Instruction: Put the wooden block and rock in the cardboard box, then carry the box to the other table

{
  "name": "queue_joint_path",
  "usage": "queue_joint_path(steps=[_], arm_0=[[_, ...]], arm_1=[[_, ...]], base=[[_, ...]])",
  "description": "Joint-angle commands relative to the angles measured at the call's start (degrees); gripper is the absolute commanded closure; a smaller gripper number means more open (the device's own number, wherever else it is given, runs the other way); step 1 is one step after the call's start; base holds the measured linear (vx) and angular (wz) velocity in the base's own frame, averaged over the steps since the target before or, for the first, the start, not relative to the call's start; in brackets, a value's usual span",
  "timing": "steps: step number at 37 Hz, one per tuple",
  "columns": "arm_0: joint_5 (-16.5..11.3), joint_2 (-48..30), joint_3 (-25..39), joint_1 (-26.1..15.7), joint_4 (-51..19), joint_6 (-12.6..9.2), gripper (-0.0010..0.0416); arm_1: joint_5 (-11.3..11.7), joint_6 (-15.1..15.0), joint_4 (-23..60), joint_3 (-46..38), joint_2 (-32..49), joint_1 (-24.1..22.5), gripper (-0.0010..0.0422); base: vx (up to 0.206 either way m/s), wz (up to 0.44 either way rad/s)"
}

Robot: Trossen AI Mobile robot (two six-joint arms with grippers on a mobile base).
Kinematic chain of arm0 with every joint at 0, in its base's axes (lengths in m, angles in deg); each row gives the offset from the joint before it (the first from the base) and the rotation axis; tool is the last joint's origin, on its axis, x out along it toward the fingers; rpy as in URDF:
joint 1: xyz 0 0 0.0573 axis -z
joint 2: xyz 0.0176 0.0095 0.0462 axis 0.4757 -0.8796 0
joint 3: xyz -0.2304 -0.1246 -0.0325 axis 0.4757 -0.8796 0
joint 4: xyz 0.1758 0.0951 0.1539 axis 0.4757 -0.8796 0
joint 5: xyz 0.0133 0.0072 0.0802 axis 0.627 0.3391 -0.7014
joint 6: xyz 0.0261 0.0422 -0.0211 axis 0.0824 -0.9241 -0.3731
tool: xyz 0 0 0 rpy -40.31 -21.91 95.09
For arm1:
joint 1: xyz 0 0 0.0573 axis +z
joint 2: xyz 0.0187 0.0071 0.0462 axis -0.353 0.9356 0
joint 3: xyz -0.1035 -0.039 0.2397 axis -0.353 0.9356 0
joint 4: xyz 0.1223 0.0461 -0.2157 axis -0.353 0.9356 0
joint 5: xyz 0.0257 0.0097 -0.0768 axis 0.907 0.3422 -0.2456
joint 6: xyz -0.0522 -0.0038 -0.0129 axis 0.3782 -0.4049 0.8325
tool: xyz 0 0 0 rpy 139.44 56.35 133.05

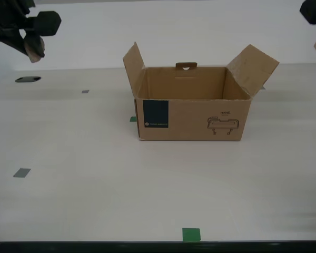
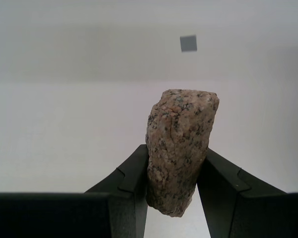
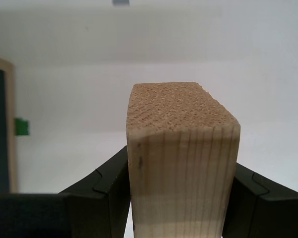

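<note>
Both items lifted, neither boxed. The second gripper (image 2: 171, 186) is clamped on the rock (image 2: 181, 148); the first gripper (image 3: 181, 198) is clamped on the wooden block (image 3: 184, 158). The cardboard box (image 1: 192, 118) stands open, apparently empty; loading and carrying remain.

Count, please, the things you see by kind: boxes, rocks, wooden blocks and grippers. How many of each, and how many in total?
Cardboard box: 1, open on the table
Rock: 1, held in my second gripper
Wooden block: 1, held in my first gripper
Grippers: 2
Total: 5
</note>
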Motion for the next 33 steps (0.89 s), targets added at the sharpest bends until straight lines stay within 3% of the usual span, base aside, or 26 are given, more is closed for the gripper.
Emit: queue_joint_path(steps=[1, 6, 16, 26, 33], arm_0=[[-0.5, 2.6, 1.5, -0.7, -0.9, -0.3, 0.0407], [-0.5, 5.5, 4.1, -1.7, -2.4, -0.3, 0.0407], [-0.6, 8.6, 12.0, -4.4, -5.9, -0.7, 0.0407], [-0.8, 9.2, 20.3, -10.0, -6.4, -0.9, 0.0407], [-2.3, 9.2, 24.6, -14.6, -6.4, -2.0, 0.0406]], arm_1=[[-1.4, -0.4, 0.3, -0.1, -2.8, -0.3, 0.0413], [-5.0, -0.6, 0.3, -0.1, -6.4, -0.5, 0.0413], [-5.1, -0.7, 0.5, -0.1, -13.0, -1.8, 0.0413], [-5.2, -0.8, 0.5, -0.9, -17.1, -5.5, 0.0413], [-8.6, -0.5, 0.4, -4.9, -17.2, -9.9, 0.0413]], base=[[0.000, 0.000], [0.000, 0.000], [0.000, 0.000], [0.000, 0.000], [0.000, 0.000]])
